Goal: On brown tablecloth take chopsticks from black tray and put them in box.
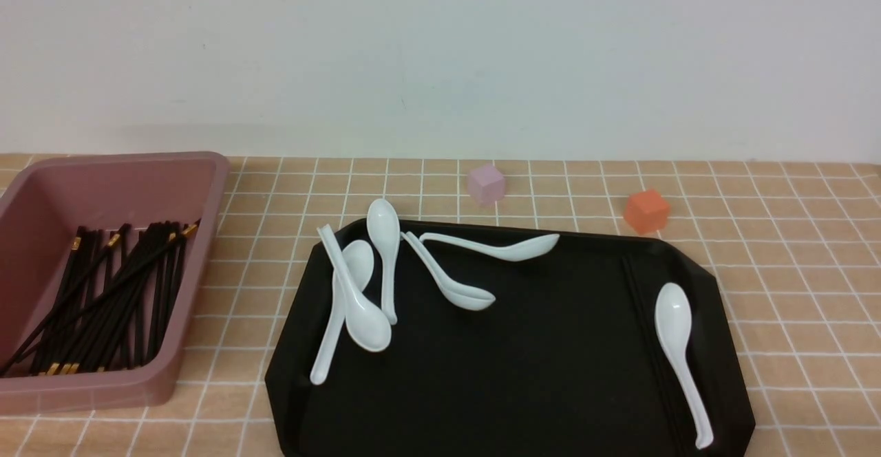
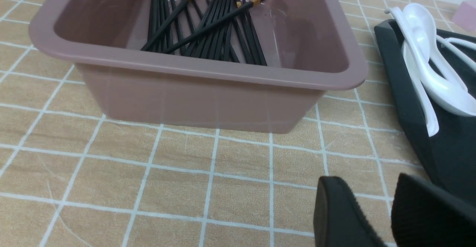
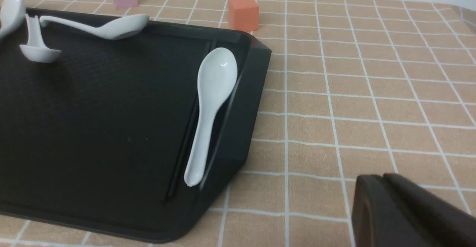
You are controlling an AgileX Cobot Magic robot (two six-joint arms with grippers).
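Note:
The brown tablecloth [image 1: 791, 271] covers the table. The pink box [image 1: 206, 188] stands at the left and holds several black chopsticks [image 1: 103, 292] with gold bands; they also show in the left wrist view [image 2: 212, 27]. The black tray [image 1: 523, 388] sits in the middle. A pair of chopsticks [image 3: 186, 143] lies along its right rim beside a white spoon [image 3: 212, 102], faint in the front view [image 1: 640, 312]. My left gripper [image 2: 366, 187] is open and empty over the cloth, between box and tray. My right gripper [image 3: 375, 182] is shut and empty over the cloth, right of the tray.
Several white soup spoons [image 1: 358, 292] lie in the tray's left and back parts. A lilac cube [image 1: 486, 184] and an orange cube [image 1: 646, 210] stand behind the tray. A white wall rises behind the table. Neither arm shows in the front view.

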